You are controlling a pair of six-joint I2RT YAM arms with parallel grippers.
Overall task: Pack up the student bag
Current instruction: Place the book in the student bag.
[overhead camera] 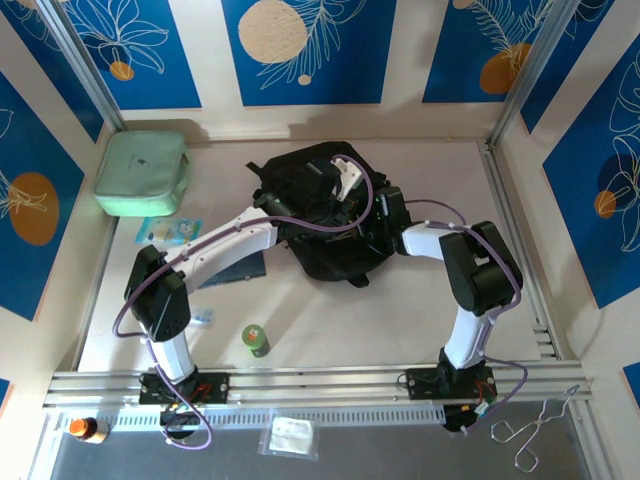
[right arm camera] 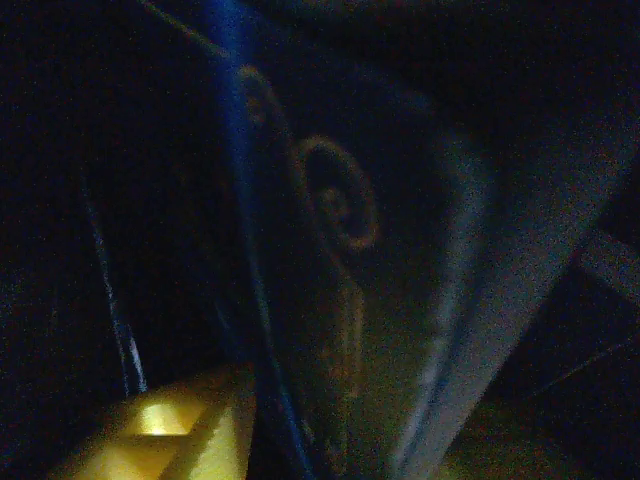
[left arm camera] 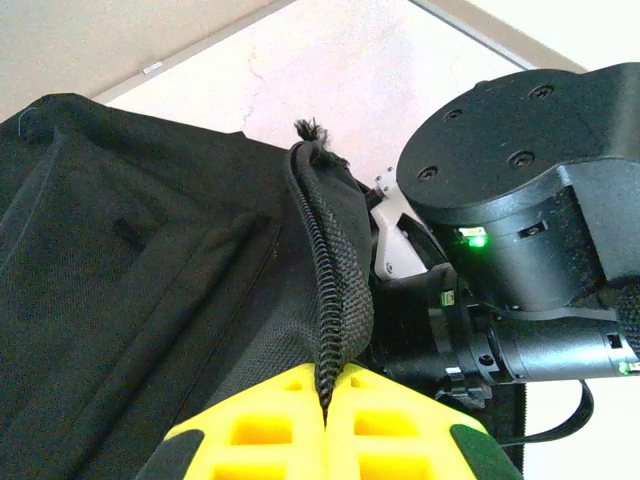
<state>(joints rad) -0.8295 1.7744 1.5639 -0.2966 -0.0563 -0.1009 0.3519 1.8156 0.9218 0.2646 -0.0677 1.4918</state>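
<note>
Table (overhead camera: pixel 400 320): mint case (overhead camera: pixel 142 172), bottle (overhead camera: pixel 256 340); L tool (left arm camera: pixel 325 400) clamped on bag (left arm camera: pixel 150 300), R tool (right arm camera: pixel 320 450) unclear.

The large black soft fabric backpack (overhead camera: pixel 330 262) lies slumped in a low, rumpled heap to the right of the mint green rounded-square zip case (overhead camera: pixel 142 172), well apart from it and slightly nearer the camera's side. Up close its woven cloth is creased and slack. One zippered edge (left arm camera: pixel 335 300) stands up as a narrow ridge with a frayed tip.
</note>
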